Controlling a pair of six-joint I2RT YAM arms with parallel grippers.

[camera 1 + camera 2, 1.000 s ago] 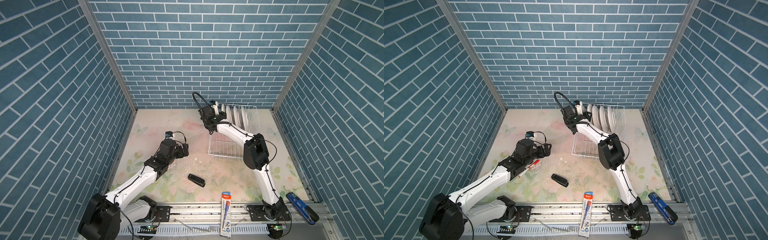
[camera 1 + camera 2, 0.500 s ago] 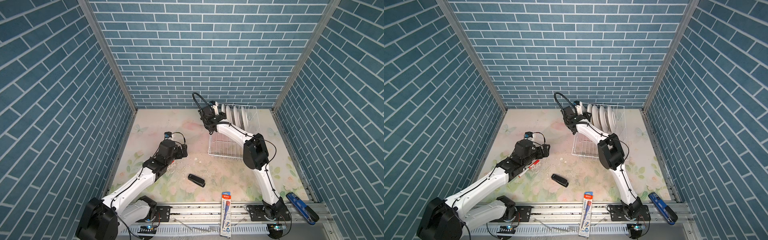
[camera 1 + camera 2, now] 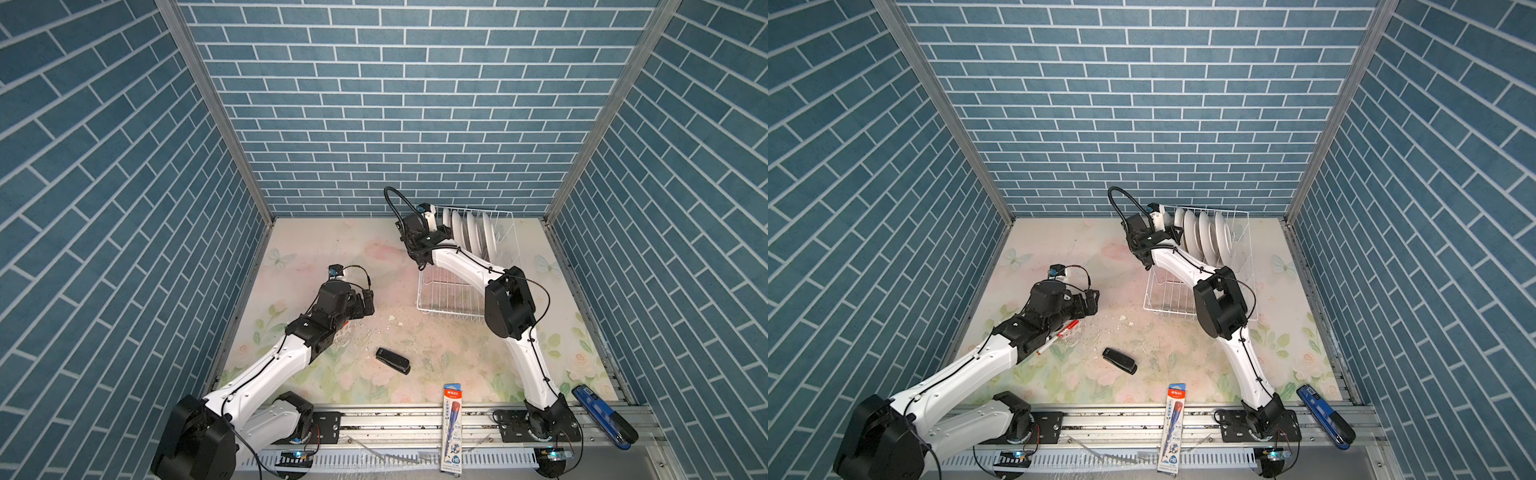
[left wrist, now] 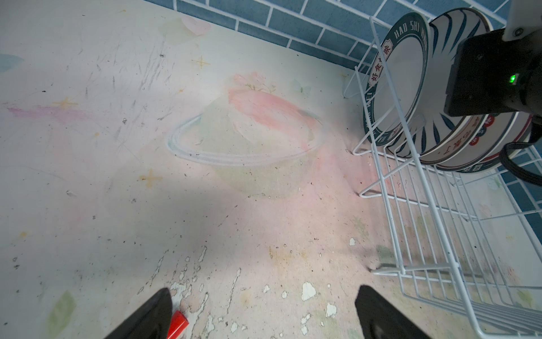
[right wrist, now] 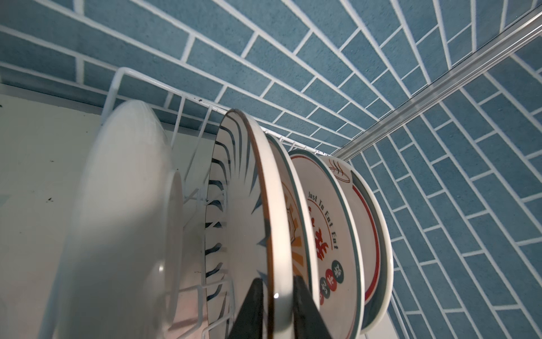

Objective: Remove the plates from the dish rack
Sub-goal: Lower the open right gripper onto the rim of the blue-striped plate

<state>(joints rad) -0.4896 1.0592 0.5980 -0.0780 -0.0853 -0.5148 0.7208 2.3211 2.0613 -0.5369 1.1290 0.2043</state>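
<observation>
**Rack:** The rack (image 3: pixel 451 293) stands on the counter (image 3: pixel 332 249), with its far end at the back wall.

**Plates:** Five plates (image 3: pixel 469 232) stand on edge in a tight row across the rack's far end. In the left wrist view, a green-rimmed lettered plate (image 4: pixel 401 73) is outermost at the rack's left side. The striped plate (image 4: pixel 440 123) comes next behind it.

**Right tool:** The right tool (image 5: pixel 277 308) is at the rack's far left corner in both top views. In the right wrist view, its fingers (image 5: pixel 249 311) straddle the rim of the striped plate (image 5: pixel 243 205), one on the patterned face and one on the back. Both are still closing around the rim, so the tool is not yet gripping this plate. The plate stands upright in line with the others.

**Left tool:** The left tool (image 4: pixel 264 293) is spread wide and holds nothing. It sits low over the counter, well to the left of the rack's near end (image 3: pixel 368 301).

**Other items:**
- A red-capped pen (image 3: pixel 1059 334) lies beside the left tool, on the side away from the rack.
- A black stapler (image 3: pixel 392 360) lies on the counter, in front of the rack's near left corner and apart from it.
</observation>
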